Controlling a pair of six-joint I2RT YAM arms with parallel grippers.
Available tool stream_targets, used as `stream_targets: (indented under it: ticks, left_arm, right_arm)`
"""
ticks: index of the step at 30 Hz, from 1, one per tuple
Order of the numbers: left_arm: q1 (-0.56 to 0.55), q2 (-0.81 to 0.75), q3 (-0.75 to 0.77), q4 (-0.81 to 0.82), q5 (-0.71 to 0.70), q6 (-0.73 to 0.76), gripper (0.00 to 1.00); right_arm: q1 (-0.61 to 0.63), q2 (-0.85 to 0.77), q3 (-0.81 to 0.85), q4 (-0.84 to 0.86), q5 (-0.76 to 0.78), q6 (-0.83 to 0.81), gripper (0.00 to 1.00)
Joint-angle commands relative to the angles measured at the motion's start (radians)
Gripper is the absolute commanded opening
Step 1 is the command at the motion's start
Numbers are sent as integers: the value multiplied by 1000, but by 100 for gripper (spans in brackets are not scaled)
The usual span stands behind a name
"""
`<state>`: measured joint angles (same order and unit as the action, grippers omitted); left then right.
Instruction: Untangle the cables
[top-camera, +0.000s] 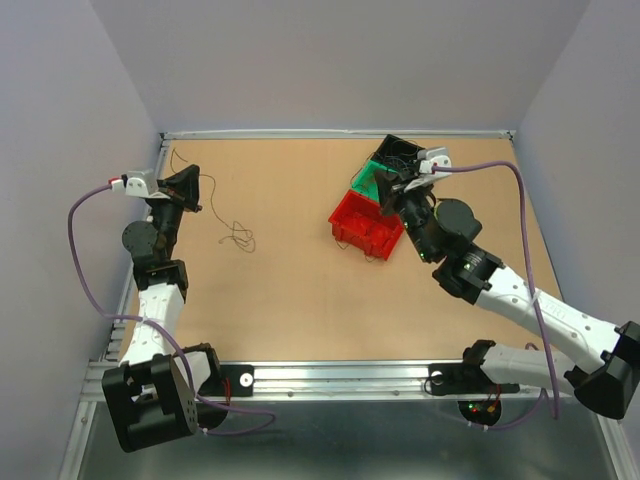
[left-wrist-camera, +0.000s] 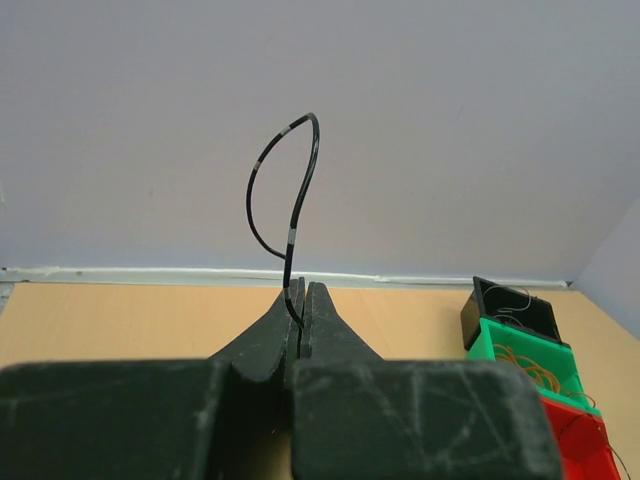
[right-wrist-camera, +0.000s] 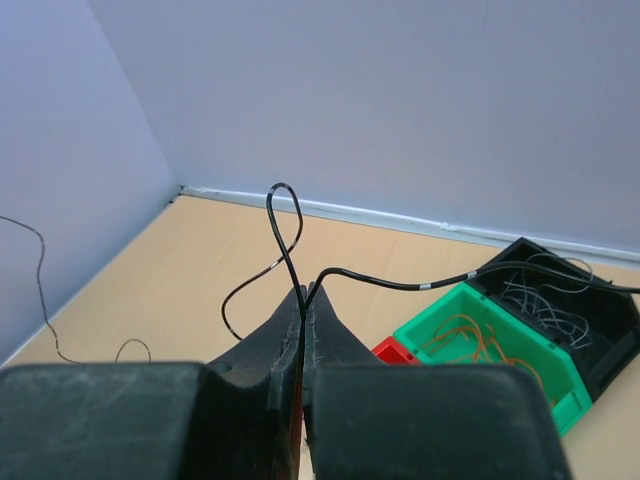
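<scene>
My left gripper (top-camera: 188, 188) sits at the table's far left and is shut on a dark cable with silver bands (left-wrist-camera: 296, 205), which loops up from the fingertips in the left wrist view, where the gripper (left-wrist-camera: 302, 292) fills the bottom. My right gripper (top-camera: 388, 186) hovers over the bins and is shut on another dark banded cable (right-wrist-camera: 286, 232). One strand of that cable loops left and one runs right toward the black bin (right-wrist-camera: 560, 300). The curly tail of the cable (top-camera: 238, 236) in my left gripper lies on the table between the arms.
Three bins stand together at the back right: black (top-camera: 402, 150) with thin grey wires, green (top-camera: 366, 183) with orange wires (right-wrist-camera: 470, 335), and red (top-camera: 362, 228). The cable in my left gripper loops in the air near the far-left corner. Walls enclose the table on three sides.
</scene>
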<state>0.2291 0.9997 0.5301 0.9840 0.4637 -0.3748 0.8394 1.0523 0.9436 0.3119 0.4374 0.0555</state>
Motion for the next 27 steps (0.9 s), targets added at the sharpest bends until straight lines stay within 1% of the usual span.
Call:
stream_targets:
  ticks: [1,6,11,15,16,21,27]
  left_arm:
    - [-10,-18,-16,81,18,20,0]
    - [-16,-18,-16,81,21,27,0]
    - [-17,-21,-16,82,27,30,0]
    - [-22,-19,-18,84,30,33,0]
    - [-24,-19,-18,84,30,34,0]
    - [-25,-21,-19,84,32,37,0]
    - [-30,-18,-19,85,33,39,0]
  right_arm:
    - [3,57,131,13,43,-75,1]
    - [-9,123,230,1,70,-94,0]
    - [-39,155,276,-20,60,-82,1]
    - [-101,193,319,-49,-6,-59,1]
    - [-117,199,326,-56,-47,-16,1]
    - [-215,236,359,-80,-157,50,1]
    - [-250,314,455,-117,-215,73,1]
